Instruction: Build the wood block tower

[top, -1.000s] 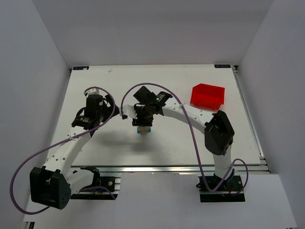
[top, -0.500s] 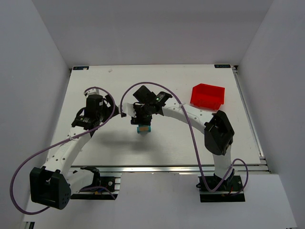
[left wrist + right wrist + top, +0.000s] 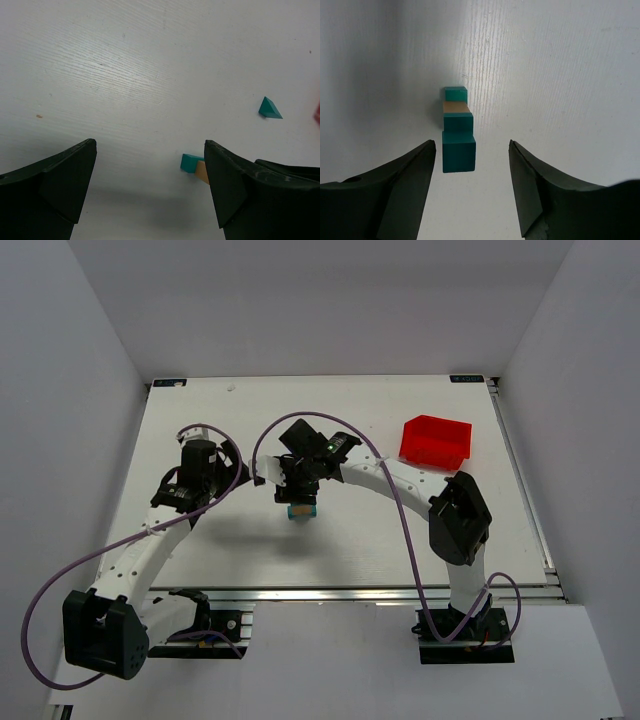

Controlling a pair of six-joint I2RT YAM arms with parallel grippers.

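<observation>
The wood block tower stands mid-table as a short stack of teal cubes with one tan block among them. In the top view the wood block tower sits just below my right gripper. Seen from the right wrist, the right gripper is open, its fingers on either side of the top teal cube and clear of it. My left gripper is open and holds nothing. The wood block tower shows partly behind its right finger. The left gripper hovers left of the stack.
A teal wedge-shaped block lies loose on the white table beyond the tower. A red plastic bin sits at the back right. Purple cables loop from both arms.
The right gripper has edged slightly toward the far side above the tower. The left arm has not moved.
</observation>
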